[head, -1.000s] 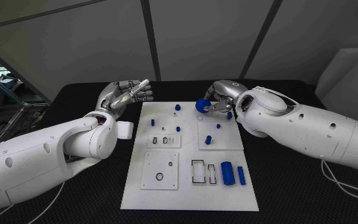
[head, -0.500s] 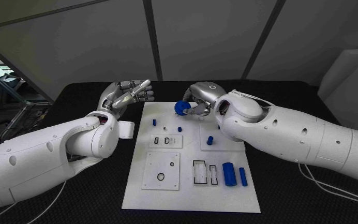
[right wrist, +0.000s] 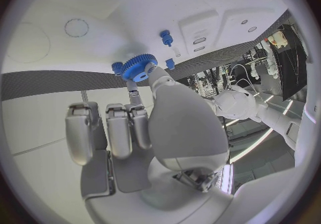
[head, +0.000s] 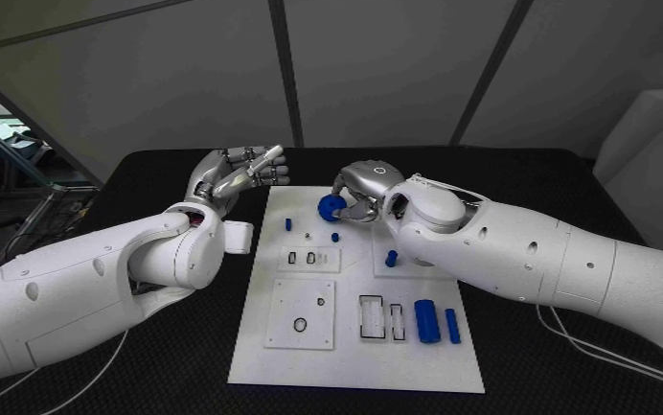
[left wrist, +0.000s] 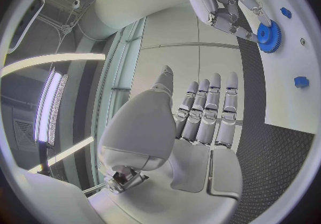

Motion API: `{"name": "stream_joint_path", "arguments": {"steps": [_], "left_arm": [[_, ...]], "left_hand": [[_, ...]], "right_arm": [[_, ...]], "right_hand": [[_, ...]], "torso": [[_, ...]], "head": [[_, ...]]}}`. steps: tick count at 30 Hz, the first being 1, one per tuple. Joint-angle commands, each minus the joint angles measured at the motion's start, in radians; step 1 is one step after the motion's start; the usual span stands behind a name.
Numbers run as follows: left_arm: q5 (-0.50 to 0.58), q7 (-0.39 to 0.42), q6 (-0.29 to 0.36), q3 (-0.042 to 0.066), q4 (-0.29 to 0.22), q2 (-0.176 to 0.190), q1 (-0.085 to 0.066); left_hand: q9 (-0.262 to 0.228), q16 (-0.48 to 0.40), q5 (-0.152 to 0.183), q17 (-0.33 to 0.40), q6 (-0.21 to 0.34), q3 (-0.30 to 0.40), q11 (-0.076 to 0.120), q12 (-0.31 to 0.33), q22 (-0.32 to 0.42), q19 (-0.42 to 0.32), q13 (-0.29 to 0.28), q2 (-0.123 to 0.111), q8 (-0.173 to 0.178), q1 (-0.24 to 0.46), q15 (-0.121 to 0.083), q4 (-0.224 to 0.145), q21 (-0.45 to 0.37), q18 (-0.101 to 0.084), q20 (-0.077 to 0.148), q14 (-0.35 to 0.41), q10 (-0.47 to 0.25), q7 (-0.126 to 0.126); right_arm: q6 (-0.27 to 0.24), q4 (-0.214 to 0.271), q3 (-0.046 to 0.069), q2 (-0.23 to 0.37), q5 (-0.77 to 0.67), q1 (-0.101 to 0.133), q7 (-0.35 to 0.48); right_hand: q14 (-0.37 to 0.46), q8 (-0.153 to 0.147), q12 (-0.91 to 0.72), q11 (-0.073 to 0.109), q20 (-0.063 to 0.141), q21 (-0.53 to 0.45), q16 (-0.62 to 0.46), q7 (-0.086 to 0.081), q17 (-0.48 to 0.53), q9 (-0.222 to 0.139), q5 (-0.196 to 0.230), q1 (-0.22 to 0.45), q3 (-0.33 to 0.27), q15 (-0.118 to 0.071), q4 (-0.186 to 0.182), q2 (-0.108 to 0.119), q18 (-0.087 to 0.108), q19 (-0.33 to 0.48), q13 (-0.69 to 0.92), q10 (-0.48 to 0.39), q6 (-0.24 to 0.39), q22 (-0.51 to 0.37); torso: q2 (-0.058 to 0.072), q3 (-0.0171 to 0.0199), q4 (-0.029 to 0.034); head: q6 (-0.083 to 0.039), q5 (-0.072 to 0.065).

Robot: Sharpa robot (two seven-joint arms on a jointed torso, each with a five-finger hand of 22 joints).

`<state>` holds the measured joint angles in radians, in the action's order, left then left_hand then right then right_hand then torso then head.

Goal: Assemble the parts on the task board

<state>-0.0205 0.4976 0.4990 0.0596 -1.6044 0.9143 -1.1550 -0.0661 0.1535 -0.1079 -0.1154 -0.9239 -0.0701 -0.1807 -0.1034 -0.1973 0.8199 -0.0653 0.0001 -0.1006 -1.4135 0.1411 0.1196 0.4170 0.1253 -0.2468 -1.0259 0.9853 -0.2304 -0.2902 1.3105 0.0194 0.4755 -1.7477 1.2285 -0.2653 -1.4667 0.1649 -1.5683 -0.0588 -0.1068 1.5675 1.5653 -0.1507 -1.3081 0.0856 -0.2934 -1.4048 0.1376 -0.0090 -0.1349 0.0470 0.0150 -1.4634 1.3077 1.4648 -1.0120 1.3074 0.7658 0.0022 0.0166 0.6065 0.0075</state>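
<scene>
Head view: right hand (head: 362,188) pinches a blue gear (head: 331,207) above the far end of the task board (head: 356,357), blue pegs (head: 334,238) near below; left hand (head: 238,174) holds nothing, fingers straight, off the board's far left corner.
Left wrist view: gear (left wrist: 269,37) sits in the right hand's fingertips (left wrist: 257,17), over the board.
Right wrist view: gear (right wrist: 138,67) just beside three pegs (right wrist: 165,35); black table (right wrist: 40,85) beyond the board's edge.

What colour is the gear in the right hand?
Blue; the gear shows best in the right wrist view.
</scene>
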Motion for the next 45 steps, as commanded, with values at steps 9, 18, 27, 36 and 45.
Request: {"name": "stream_joint_path", "arguments": {"steps": [9, 18, 27, 36, 45], "left_arm": [[-0.006, 0.002, -0.012, 0.001, 0.000, 0.000, -0.002], [-0.006, -0.002, -0.012, 0.001, -0.001, 0.002, -0.002], [-0.006, -0.002, -0.011, 0.001, -0.002, 0.004, -0.002], [-0.006, -0.004, -0.010, 0.001, -0.002, 0.004, -0.003], [-0.006, -0.004, -0.010, 0.001, -0.001, 0.006, -0.003]], "left_hand": [[0.001, -0.008, 0.003, -0.002, -0.006, 0.000, -0.004, 0.004, -0.002, -0.005, 0.001, 0.004, 0.004, -0.005, 0.002, -0.004, 0.007, 0.055, -0.003, 0.002, 0.001, -0.002], [0.001, -0.009, 0.004, -0.002, -0.006, 0.000, -0.005, 0.005, -0.002, -0.006, 0.001, 0.004, 0.005, -0.004, 0.002, -0.005, 0.007, 0.055, -0.003, 0.002, 0.000, -0.002], [0.001, -0.009, 0.004, -0.002, -0.006, 0.000, -0.005, 0.005, -0.002, -0.006, 0.001, 0.004, 0.005, -0.004, 0.002, -0.005, 0.007, 0.055, -0.003, 0.002, 0.000, -0.002], [0.001, -0.010, 0.004, -0.002, -0.005, -0.001, -0.005, 0.007, -0.002, -0.007, 0.002, 0.005, 0.007, -0.003, 0.003, -0.005, 0.007, 0.055, -0.004, 0.003, -0.001, -0.003], [0.001, -0.010, 0.004, -0.002, -0.005, -0.001, -0.005, 0.007, -0.002, -0.007, 0.002, 0.005, 0.007, -0.003, 0.003, -0.005, 0.007, 0.055, -0.004, 0.003, -0.001, -0.003]], "right_arm": [[0.002, -0.035, 0.000, -0.019, -0.011, 0.001, 0.012], [0.028, -0.039, -0.001, -0.027, -0.004, 0.001, 0.025], [0.032, -0.045, -0.001, -0.030, -0.001, 0.001, 0.016], [0.036, -0.048, -0.001, -0.030, 0.007, 0.001, 0.009], [-0.010, -0.022, -0.001, -0.007, 0.022, 0.001, 0.019]], "right_hand": [[-0.103, -0.002, -0.003, 0.002, 0.006, 0.003, 0.004, 0.014, -0.258, 0.006, 0.005, 0.018, 0.007, -0.002, -0.001, 0.006, -0.015, -0.107, 0.263, 0.106, -0.019, 0.263], [-0.102, -0.027, -0.003, -0.007, 0.001, 0.003, 0.003, 0.003, -0.255, 0.003, 0.028, 0.048, 0.004, 0.005, -0.006, 0.027, -0.015, -0.107, 0.263, 0.106, 0.000, 0.263], [-0.102, -0.067, 0.001, -0.020, -0.008, 0.003, 0.002, -0.012, -0.254, -0.005, 0.053, 0.069, 0.001, 0.016, -0.009, 0.038, -0.015, -0.107, 0.259, 0.103, 0.047, 0.263], [-0.102, -0.102, 0.015, -0.033, -0.023, 0.003, 0.002, -0.025, -0.254, -0.008, 0.091, 0.125, -0.016, 0.030, -0.039, 0.059, -0.015, -0.107, 0.241, 0.088, 0.107, 0.263], [-0.102, -0.096, 0.011, -0.033, -0.025, 0.003, 0.003, -0.023, -0.255, -0.002, 0.076, 0.133, -0.011, 0.030, -0.049, 0.055, -0.015, -0.107, 0.247, 0.093, 0.097, 0.263]], "torso": [[-0.002, 0.0009, -0.0019], [-0.001, 0.0006, -0.0025], [-0.002, 0.0010, -0.0029], [-0.001, 0.0011, -0.0023], [-0.002, 0.0016, -0.0027]], "head": [[-0.001, 0.001], [0.002, 0.003], [0.004, 0.002], [0.003, 0.005], [0.002, 0.003]]}}
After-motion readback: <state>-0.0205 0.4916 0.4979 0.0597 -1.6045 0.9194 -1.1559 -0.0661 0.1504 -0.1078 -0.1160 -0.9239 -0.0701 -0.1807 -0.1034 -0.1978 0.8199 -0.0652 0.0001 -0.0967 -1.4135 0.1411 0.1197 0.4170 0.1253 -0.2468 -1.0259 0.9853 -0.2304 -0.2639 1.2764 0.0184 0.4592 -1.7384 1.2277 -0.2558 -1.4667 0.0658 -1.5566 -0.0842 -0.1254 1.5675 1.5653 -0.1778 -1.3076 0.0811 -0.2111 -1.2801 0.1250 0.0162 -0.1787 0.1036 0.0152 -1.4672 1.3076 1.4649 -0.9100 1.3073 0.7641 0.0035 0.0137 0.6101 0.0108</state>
